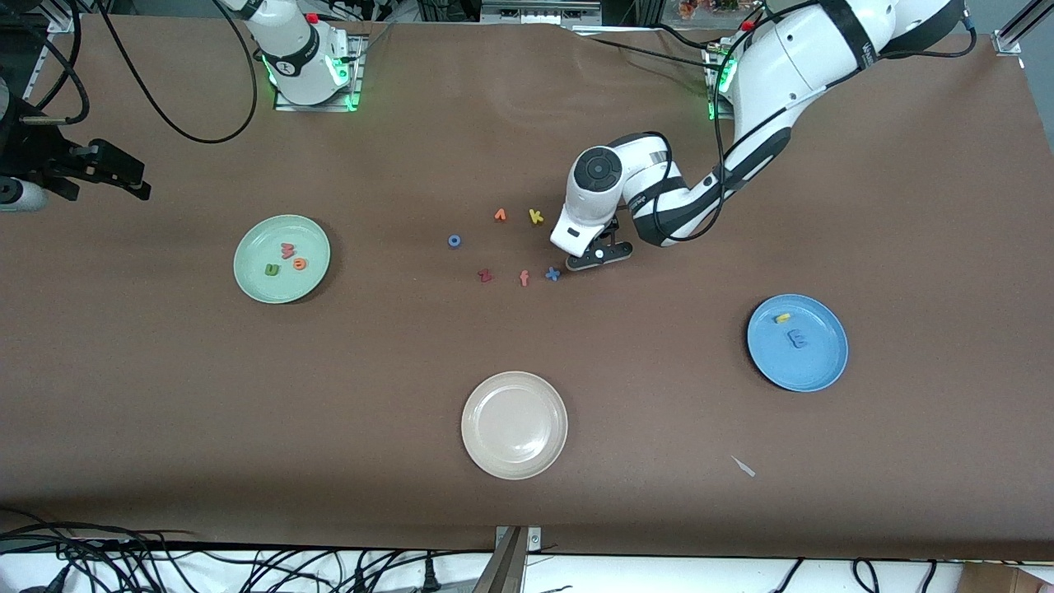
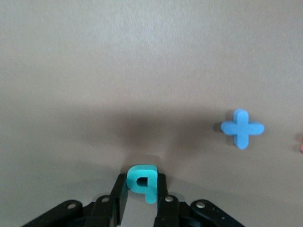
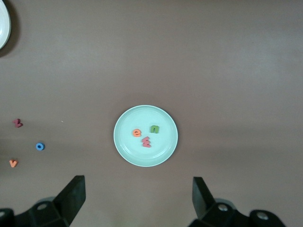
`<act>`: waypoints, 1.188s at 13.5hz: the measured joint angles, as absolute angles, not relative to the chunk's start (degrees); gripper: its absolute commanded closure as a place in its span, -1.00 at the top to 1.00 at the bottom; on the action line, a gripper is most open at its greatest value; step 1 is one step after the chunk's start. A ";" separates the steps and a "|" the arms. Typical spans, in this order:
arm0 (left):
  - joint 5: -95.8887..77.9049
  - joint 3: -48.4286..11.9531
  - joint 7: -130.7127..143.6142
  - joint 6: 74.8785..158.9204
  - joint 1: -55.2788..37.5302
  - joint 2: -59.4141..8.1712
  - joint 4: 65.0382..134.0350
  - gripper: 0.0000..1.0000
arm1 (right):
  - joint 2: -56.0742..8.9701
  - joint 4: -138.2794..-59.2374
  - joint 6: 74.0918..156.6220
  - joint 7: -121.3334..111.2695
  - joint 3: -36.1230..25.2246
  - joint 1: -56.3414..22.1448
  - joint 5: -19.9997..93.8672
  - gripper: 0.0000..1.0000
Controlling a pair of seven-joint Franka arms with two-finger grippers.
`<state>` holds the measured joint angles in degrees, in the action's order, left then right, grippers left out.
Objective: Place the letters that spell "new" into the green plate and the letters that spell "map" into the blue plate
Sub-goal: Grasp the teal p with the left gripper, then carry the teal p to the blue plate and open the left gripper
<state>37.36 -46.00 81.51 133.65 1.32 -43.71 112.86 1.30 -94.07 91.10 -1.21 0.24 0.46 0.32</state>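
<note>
My left gripper (image 1: 599, 254) (image 2: 141, 184) is shut on the teal a (image 2: 141, 178), low over the table beside a blue x (image 1: 552, 274) (image 2: 242, 128); the front view hides the teal letter. The blue plate (image 1: 815, 375) holds the yellow p (image 1: 782, 317) and the blue m (image 1: 796, 338). The green plate (image 1: 247, 284) (image 3: 124, 151) holds the salmon w (image 1: 287, 249) (image 3: 147, 141), the orange e (image 1: 299, 264) (image 3: 137, 133) and the green n (image 1: 272, 269) (image 3: 155, 128). My right gripper (image 3: 137, 182) hangs open and empty, high over the table by the green plate.
A beige plate (image 1: 494, 412) sits nearest the front camera, mid-table. Loose letters lie in the middle: a yellow k (image 1: 536, 217), an orange one (image 1: 500, 216), a blue o (image 1: 454, 240), a dark red z (image 1: 485, 276) and a salmon f (image 1: 524, 278).
</note>
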 measured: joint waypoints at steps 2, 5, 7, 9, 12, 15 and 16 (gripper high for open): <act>38.11 -45.14 81.25 133.64 1.78 -43.59 112.03 -0.74 | 1.30 -94.06 91.07 -1.21 0.33 0.46 0.32 1.00; 38.11 -45.45 77.74 131.44 5.08 -43.26 110.17 -0.75 | 1.29 -94.06 91.03 -1.21 0.37 0.49 0.32 1.00; 38.09 -47.31 73.54 128.41 9.02 -43.06 108.17 -0.75 | 1.28 -94.06 91.01 -1.21 0.36 0.53 0.32 1.00; 37.26 -48.03 67.89 123.96 12.06 -42.95 105.65 -0.75 | 1.27 -94.06 90.99 -1.21 0.36 0.53 0.32 1.00; 34.40 -48.03 56.99 115.24 14.33 -42.83 99.05 -0.75 | 1.26 -94.04 90.98 -1.21 0.37 0.52 0.32 1.00; 34.18 -47.96 45.82 112.32 19.60 -42.54 96.26 -0.74 | 1.26 -94.04 90.94 -1.22 0.37 0.52 0.32 1.00; 34.19 -47.86 42.28 112.10 21.83 -42.55 96.22 -0.74 | 1.26 -94.04 90.93 -1.22 0.38 0.52 0.32 1.00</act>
